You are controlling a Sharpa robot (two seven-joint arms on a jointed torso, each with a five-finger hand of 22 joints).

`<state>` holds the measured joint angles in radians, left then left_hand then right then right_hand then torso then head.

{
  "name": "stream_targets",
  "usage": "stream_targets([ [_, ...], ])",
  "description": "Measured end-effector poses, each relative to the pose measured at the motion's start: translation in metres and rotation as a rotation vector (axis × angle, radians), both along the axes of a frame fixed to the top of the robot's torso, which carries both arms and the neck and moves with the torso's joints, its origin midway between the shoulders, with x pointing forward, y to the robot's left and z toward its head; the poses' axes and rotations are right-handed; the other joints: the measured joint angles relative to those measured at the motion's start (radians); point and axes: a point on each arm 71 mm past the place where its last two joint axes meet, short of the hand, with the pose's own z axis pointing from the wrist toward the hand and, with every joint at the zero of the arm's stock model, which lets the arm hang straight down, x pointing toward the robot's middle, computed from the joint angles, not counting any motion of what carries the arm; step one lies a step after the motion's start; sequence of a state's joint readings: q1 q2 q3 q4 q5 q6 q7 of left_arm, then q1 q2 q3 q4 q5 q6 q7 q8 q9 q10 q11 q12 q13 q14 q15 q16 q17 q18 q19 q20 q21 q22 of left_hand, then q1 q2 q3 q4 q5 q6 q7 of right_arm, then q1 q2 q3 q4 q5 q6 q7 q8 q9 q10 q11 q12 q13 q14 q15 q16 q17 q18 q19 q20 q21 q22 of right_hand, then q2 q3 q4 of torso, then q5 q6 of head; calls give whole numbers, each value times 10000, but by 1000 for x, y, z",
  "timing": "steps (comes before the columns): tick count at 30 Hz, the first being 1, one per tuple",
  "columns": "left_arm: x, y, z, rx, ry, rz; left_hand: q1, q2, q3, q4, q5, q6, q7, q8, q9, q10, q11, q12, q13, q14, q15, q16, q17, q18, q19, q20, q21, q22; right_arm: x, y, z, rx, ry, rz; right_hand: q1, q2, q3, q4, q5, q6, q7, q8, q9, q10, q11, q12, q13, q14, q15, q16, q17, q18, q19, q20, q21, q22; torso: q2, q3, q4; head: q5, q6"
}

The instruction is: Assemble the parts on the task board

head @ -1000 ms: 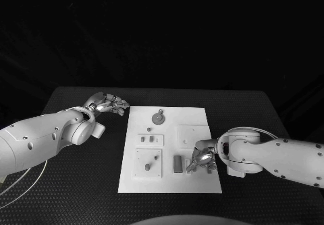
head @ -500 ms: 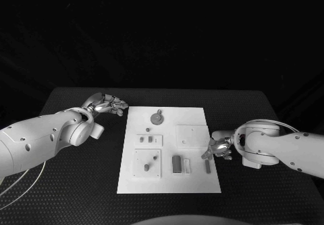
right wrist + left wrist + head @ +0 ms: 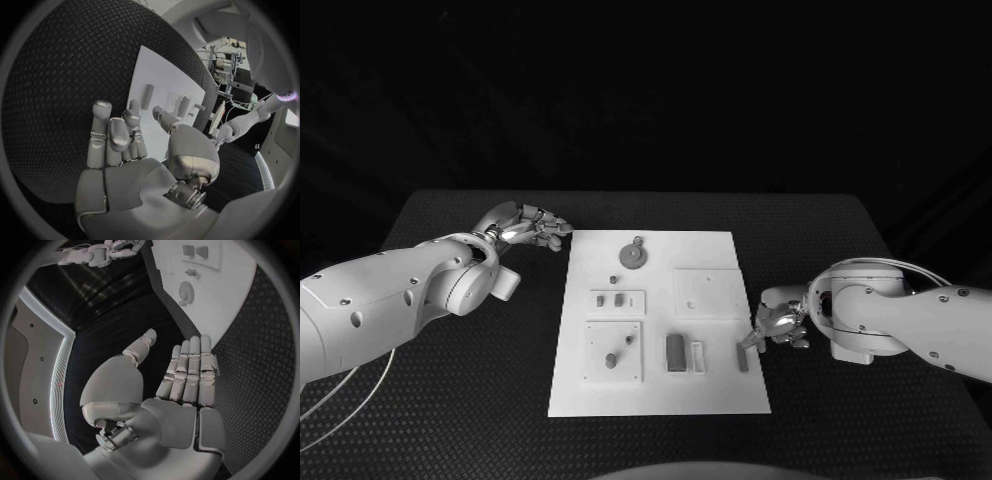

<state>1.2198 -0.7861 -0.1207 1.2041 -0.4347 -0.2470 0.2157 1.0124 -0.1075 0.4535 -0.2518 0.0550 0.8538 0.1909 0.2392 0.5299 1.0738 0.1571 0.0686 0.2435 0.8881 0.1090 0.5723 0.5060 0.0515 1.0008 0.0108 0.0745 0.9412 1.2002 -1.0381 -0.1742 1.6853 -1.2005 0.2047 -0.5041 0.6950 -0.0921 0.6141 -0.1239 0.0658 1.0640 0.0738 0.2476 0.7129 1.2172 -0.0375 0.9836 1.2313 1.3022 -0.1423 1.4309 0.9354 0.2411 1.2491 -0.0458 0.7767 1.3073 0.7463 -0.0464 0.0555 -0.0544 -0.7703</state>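
Parts sit scattered over the task board, the white plate at the middle of your black table. From the head view you get the layout: a round disc part near the far end, a small peg just below it, two little pieces in a raised block, a square pad carrying two more bits, a dark bar lying beside an empty slot nearer you, and a slim loose part lying flat by the board's right edge.

Your right hand hovers at that right edge, just beside the slim part. The head view can't tell you whether it touches; the right wrist view does better, showing the fingers loosely apart and bare, the slim part lying beyond the fingertips on the white plate.

Your left hand sits off the board's far-left corner over the table. The head view makes it a compact cluster; the left wrist view shows the fingers straight and side by side, thumb apart, holding nothing, with the disc part ahead.
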Motion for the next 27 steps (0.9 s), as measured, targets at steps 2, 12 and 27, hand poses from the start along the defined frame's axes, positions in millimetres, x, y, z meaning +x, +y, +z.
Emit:
stream_targets([
  [2, 0, 0, 0, -1, 7, -8, 0, 0, 0, 0, 0, 0, 0, 0, 0, 0, 0, 0, -9, 0, 0, 0, 0, 0, 0, 0, 0, 0, 0, 3, -2, -33, 59, 87, -43, 43, -28, 27, 0, 5, 4, 0, 0, 17, 17, 0, -7, 0, 1, 0, 1, 2, -35, 34, 0, 0, 0, -2, 3, -4, -15],
  [12, 0, -1, 0, -14, 34, -61, -35, 35, 0, 0, 0, 0, 0, 0, 1, 0, 0, 0, -9, 0, 0, -40, 17, -1, 0, 0, 0, 0, -4, 19, -20, -45, 452, 400, -61, 25, -29, 29, 0, 55, -23, 3, -1, 17, 17, 0, -10, 16, 16, 0, 1, 5, -34, 35, 36, 0, 0, -6, 22, -22, -63],
  [27, 0, -1, 0, -23, 53, -88, -34, 36, 2, 53, 0, 0, 0, 0, 1, 0, 0, 0, -8, 0, 0, -39, 30, -2, 0, 0, 0, -8, 4, 32, -28, -112, 409, 659, -4, 155, -31, -301, 0, 312, -126, 24, 13, 18, 16, -2, -10, 36, 28, -1, -7, 7, -74, 3, 84, 0, -2, -7, 15, 6, -72],
])
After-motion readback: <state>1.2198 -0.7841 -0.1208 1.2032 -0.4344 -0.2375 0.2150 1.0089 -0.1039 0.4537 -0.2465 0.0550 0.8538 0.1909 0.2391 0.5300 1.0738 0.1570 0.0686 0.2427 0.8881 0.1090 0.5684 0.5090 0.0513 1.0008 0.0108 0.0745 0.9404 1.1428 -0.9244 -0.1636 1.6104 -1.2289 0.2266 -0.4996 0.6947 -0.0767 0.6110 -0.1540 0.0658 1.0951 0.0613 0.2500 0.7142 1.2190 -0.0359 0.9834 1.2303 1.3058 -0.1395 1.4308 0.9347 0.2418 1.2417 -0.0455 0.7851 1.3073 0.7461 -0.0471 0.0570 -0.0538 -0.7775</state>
